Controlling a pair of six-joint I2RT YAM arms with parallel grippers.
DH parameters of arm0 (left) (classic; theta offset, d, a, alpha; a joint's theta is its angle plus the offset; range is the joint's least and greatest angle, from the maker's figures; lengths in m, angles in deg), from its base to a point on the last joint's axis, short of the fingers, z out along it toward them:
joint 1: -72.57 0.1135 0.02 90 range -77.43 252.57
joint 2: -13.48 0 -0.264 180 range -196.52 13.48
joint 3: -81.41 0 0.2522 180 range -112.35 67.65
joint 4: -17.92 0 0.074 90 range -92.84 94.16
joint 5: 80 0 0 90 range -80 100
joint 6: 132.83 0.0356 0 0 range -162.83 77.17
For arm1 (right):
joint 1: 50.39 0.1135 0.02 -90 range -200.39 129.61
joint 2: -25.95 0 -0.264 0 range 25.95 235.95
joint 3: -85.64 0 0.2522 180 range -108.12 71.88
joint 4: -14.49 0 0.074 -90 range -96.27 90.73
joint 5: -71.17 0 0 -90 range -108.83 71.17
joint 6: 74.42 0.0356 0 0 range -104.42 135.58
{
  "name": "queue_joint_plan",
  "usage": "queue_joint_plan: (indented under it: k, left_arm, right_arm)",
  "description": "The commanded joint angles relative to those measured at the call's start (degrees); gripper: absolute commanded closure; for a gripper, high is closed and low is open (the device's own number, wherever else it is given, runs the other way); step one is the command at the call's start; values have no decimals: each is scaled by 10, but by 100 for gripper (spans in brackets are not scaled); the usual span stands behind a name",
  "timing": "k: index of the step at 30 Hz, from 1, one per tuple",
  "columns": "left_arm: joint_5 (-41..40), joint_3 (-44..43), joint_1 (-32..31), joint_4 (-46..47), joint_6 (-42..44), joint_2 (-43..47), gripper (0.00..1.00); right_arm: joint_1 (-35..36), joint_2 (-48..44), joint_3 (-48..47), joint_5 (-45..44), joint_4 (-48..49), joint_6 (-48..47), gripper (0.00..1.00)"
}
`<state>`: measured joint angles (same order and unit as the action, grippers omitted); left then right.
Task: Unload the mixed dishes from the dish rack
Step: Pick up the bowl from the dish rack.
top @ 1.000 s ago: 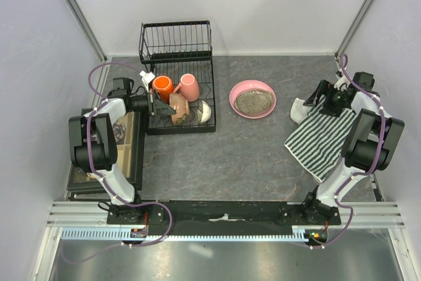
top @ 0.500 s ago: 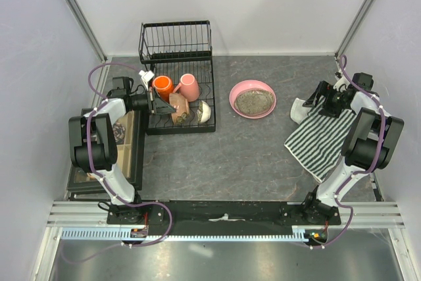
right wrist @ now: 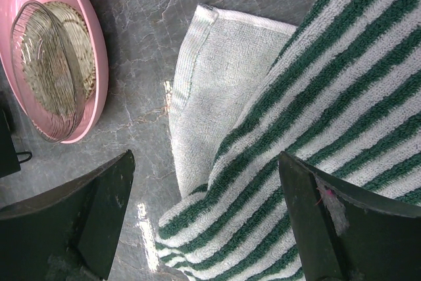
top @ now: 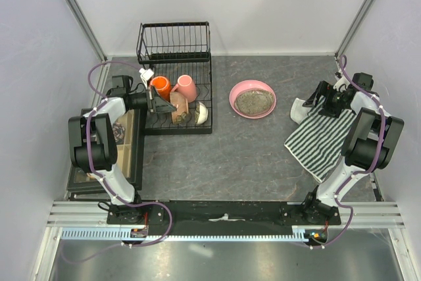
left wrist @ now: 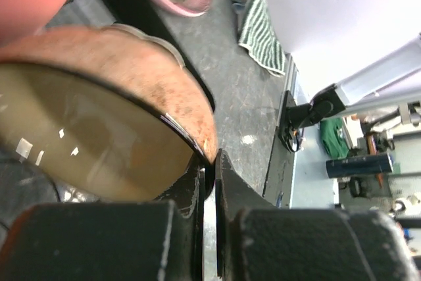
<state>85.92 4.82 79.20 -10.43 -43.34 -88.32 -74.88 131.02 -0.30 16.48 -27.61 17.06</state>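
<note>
The black wire dish rack stands at the back left. In it are an orange mug, a pink mug, a tan-brown bowl on edge and a small white patterned bowl. My left gripper is shut on the tan-brown bowl's rim; the bowl takes up the left part of the left wrist view. The wide pink dish sits on the table, also in the right wrist view. My right gripper is open and empty over the cloth.
A green-striped cloth lies at the right, under the right gripper. A black-framed box of trinkets sits at the left beside the rack. Grey walls and metal posts close in the table on three sides.
The dish rack and the dishes in it have shifted slightly left with my left gripper. The right arm has not moved.
</note>
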Motion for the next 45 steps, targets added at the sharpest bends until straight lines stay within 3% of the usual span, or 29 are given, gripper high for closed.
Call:
queue_joint_plan:
  k: [1,6,15,31,39,45]
  left_arm:
    - [96,-66,7,-26,93,-2,98]
    - [106,-85,6,-86,154,-26,98]
    - [131,-87,7,-108,168,-17,99]
    - [65,-79,6,-126,151,114,98]
    - [-36,-76,-17,-133,151,214,98]
    - [-198,-79,-122,-172,193,278,98]
  right_arm:
    - [1,6,-23,13,1,-11,2]
    - [1,9,-23,13,0,-10,2]
    - [1,12,-24,13,-1,-24,2]
    - [1,15,-26,20,-5,-25,2]
    - [1,12,-26,23,-3,-25,2]
    - [1,1,-25,22,-2,-24,2]
